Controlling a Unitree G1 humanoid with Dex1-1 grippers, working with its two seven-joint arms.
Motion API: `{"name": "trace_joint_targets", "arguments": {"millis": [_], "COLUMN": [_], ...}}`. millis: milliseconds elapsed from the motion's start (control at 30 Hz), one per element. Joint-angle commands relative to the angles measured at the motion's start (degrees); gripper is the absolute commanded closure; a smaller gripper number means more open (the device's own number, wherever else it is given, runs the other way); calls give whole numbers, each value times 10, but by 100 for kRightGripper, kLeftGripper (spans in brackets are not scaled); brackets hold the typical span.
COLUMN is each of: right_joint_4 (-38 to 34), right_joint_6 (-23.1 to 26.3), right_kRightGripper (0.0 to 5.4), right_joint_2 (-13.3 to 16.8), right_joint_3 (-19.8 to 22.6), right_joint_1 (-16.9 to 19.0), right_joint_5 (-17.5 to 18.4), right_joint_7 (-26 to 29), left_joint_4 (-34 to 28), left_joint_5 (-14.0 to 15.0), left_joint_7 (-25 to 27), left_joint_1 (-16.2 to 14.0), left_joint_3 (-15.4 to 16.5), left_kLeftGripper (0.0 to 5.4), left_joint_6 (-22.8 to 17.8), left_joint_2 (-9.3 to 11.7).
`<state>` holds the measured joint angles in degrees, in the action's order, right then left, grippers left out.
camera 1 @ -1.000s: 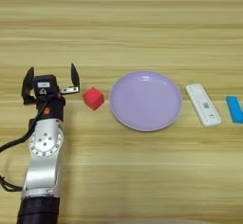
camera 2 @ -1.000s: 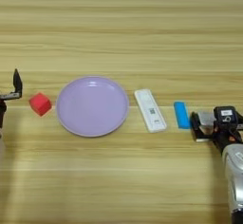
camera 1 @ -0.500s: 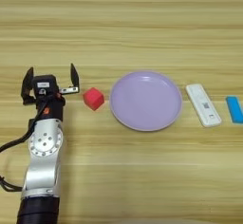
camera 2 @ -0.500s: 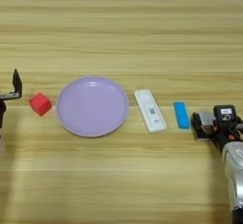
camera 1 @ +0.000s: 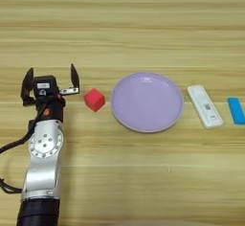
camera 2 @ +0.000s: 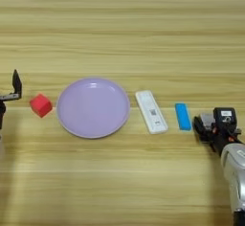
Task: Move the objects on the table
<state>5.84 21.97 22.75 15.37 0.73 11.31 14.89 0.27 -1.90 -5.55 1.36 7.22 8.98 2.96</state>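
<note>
Left gripper [camera 1: 50,80] sits over the tabletop near the left edge, its arm coming up from the near-left corner. Its two black fingers [camera 1: 74,75] stand wide apart and upright, with nothing between them. The small red cube [camera 1: 94,99] lies just beside the gripper on the side toward the table's middle, a little nearer the front edge than the fingertip; a gap shows between cube and finger, no contact.

The lilac plate [camera 1: 147,102] rests around the centre of the table [camera 1: 124,24], bare inside. The red cube lies close to its left rim, apart from it.

On the plate's other side, the flat white oblong device [camera 2: 151,111] lies near the rim without touching it, long axis running roughly front to back and slightly skewed, grey label facing up. Next toward the right edge lies a small blue bar [camera 2: 182,116], parallel to the device, a clear gap between them.

Right gripper [camera 2: 206,127] is low over the tabletop near the right edge, its arm entering from the near-right corner. At its left side, a small silver-grey square block [camera 2: 206,120] sits against the black fingers, just beside the blue bar. Cannot tell whether the fingers are closed on the block or merely next to it; their spread is not readable from this angle.

The far half of the table shows only grain streaks.
</note>
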Motion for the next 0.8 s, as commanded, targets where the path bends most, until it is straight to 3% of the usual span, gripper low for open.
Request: {"name": "trace_joint_targets", "arguments": {"millis": [33,433,800], "right_joint_4": [20,12,-12], "right_joint_6": [37,23,-61], "right_kRightGripper": [288,292,292], "right_joint_2": [-7,-11,-14], "right_joint_3": [-10,-11,-16], "right_joint_1": [21,23,25], "right_joint_5": [0,-2,-25], "right_joint_7": [4,2,-9], "left_joint_4": [-6,-7,-8], "left_joint_5": [1,0,-1], "left_joint_7": [0,1,1], "left_joint_1": [-1,-2,-3], "left_joint_3": [1,1,0], "left_kLeftGripper": [0,0,0], "left_joint_6": [-12,-12,-15], "left_joint_2": [1,0,0]}}
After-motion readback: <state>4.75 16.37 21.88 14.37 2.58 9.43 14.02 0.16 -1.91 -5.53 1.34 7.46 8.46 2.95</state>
